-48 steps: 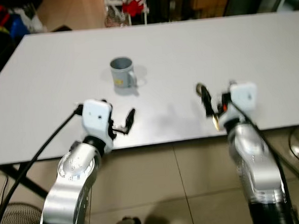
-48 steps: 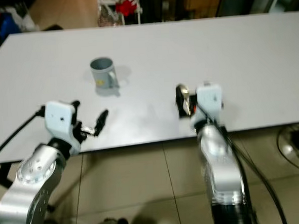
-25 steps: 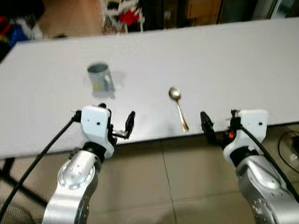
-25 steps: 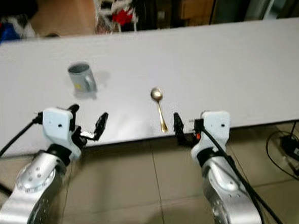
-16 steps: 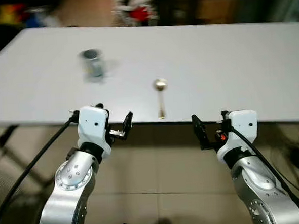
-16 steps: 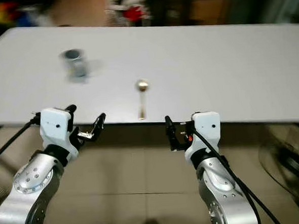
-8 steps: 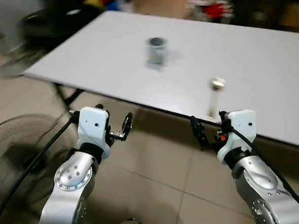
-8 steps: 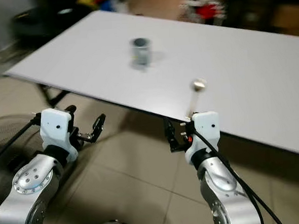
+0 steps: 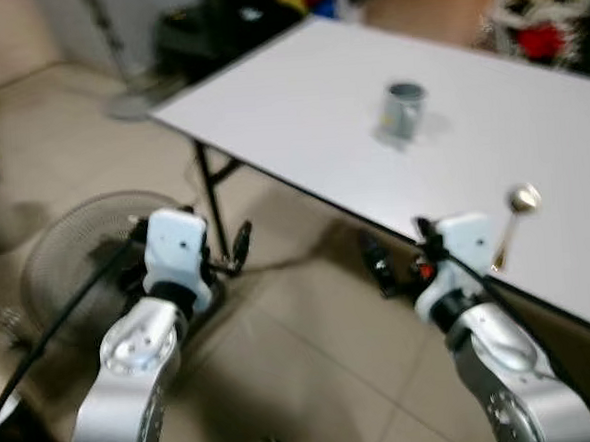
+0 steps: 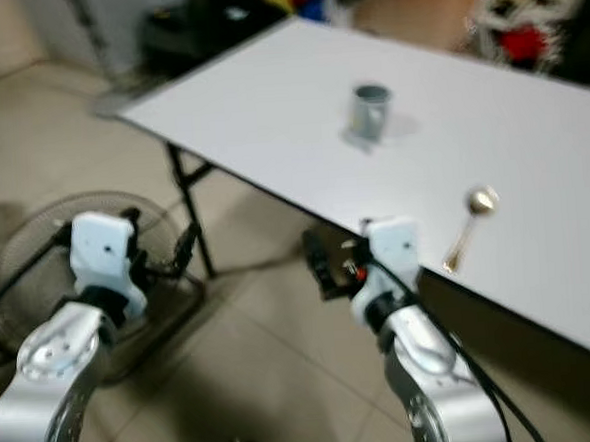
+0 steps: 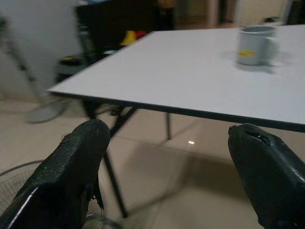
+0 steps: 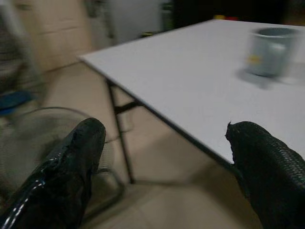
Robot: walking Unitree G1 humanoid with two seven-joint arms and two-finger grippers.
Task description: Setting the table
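A grey mug (image 9: 404,109) stands upright on the white table (image 9: 298,101). A gold spoon (image 9: 512,218) lies on the table near its front edge, to the right of the mug. My left gripper (image 9: 237,249) is held over the floor, in front of the table, open and empty. My right gripper (image 9: 380,268) hovers above and in front of the table edge, left of the spoon, open with nothing between its fingers. Both wrist views look across the tabletop toward the mug (image 11: 255,44), with the black fingers (image 12: 71,167) wide apart.
A round floor fan (image 9: 77,256) stands on the tiled floor by my left arm. A black table leg (image 9: 208,191) runs down under the near corner. Dark clutter and coloured items sit beyond the table's far side.
My right gripper has let go of the spoon, which now lies on the table. The view has swung left and back, so both grippers are off the table and over the floor.
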